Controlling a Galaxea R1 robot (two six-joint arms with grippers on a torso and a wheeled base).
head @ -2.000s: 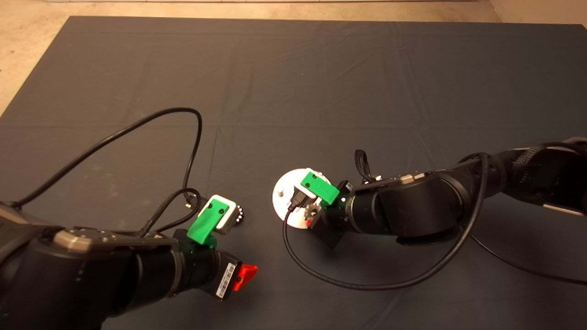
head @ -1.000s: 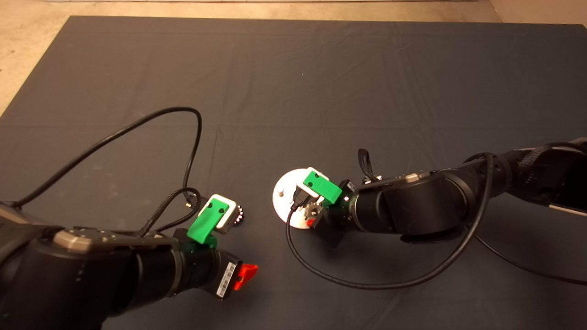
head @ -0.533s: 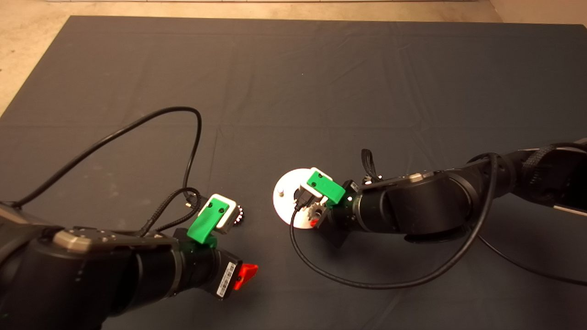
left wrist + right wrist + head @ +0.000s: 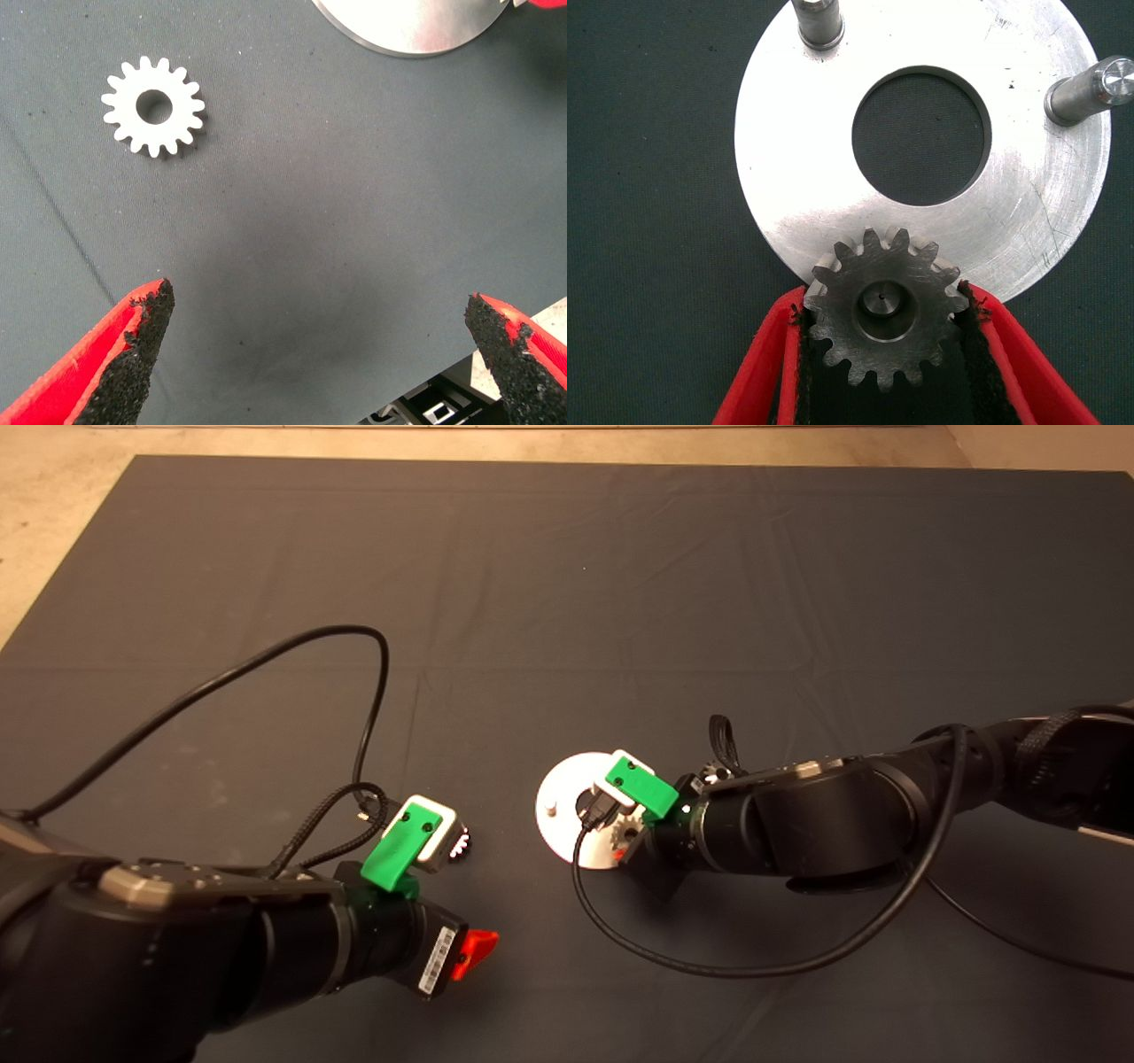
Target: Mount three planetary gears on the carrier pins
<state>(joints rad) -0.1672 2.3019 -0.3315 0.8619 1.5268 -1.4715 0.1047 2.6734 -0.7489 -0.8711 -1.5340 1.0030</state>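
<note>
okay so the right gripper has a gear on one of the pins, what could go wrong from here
The right gripper grips the dark gear, whose hole shows the pin's tip; how far down it sits is unclear. Letting go early, or pulling away crooked, could tilt or lift it.

The disc lies loose on the mat, so a sideways pull might shift it.

The left gripper is open beside the silver gear; a careless move could knock it.

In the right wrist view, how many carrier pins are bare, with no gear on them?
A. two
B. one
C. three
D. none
A: two carrier pins stand bare on the disc, and the dark gear between the right tool's pads sits over the third.
</note>
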